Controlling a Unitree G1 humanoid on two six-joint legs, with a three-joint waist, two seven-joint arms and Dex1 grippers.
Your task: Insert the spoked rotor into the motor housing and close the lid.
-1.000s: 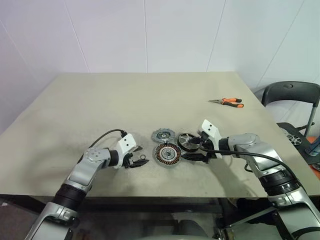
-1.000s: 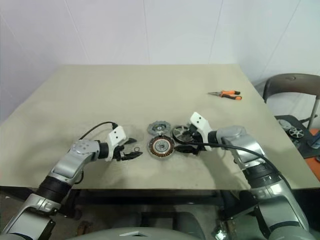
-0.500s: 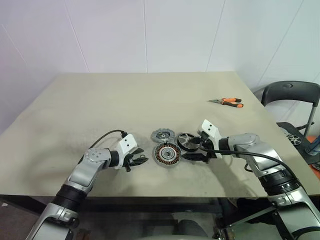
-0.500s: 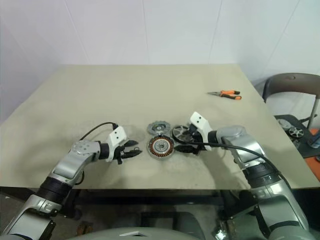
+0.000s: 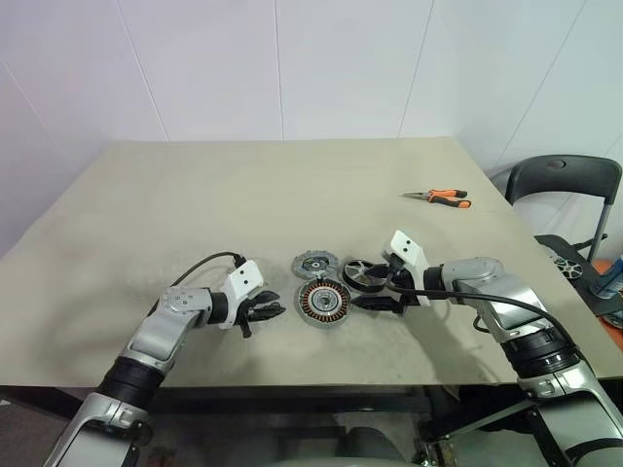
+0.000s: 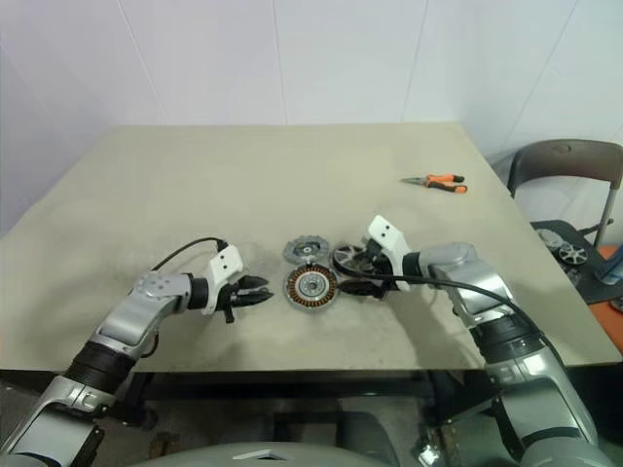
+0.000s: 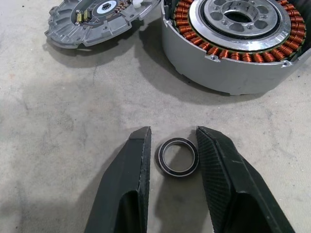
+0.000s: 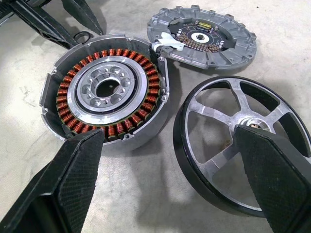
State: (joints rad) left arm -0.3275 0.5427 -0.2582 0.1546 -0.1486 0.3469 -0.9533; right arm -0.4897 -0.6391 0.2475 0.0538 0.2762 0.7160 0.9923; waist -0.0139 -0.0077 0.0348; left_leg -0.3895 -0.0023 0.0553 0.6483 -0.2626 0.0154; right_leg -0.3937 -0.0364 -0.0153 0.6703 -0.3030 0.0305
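On the table (image 5: 195, 195), three round parts are lying close together between the two arms. The head views are giving only the layout: the lid (image 5: 315, 263) is lying farthest from the robot, the motor housing (image 5: 324, 300) is sitting nearer, and the rotor (image 5: 367, 274) is placed just beside both, toward the right arm. Orange-handled pliers (image 5: 440, 197) are lying well apart, near the far right edge.

More detail is being shown by the wrist views. In the left wrist view a small dark ring (image 7: 177, 156) is lying flat on the table between the fingers of the left gripper (image 7: 174, 145), which are standing a little apart around it; whether they are touching it cannot be told. In the right wrist view the right gripper (image 8: 177, 160) is being held wide open, with nothing clamped; one finger is standing in front of the housing and the other in front of the rotor.

The housing is standing with its open side up, the copper coils facing upward. The lid is lying flat with its inner side up. The rotor is being seen slightly tilted, its spokes facing up.
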